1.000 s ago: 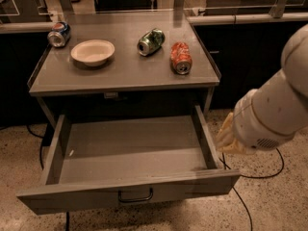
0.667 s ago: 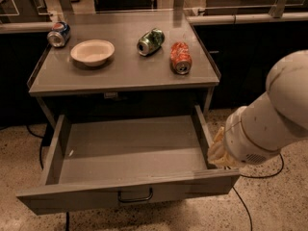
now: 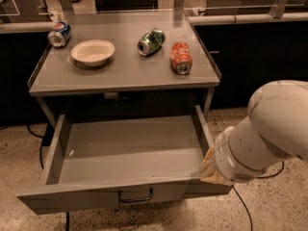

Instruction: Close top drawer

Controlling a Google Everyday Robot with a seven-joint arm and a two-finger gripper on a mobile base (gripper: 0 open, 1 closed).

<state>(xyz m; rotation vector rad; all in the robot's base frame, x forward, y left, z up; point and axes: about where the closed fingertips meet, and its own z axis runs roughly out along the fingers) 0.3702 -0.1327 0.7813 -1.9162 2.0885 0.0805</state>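
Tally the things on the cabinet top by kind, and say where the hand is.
Cans: 3, namely the blue can, the green can and the red can
Bowls: 1, the white bowl
Total: 4
The hand is at the right front corner of the open top drawer.

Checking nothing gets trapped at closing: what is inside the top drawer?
The top drawer shows a bare grey floor with one small pale speck at left. The gripper and arm cover its right front corner.

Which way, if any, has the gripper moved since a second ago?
Yes: left and down. The gripper now sits at the drawer's right front corner.
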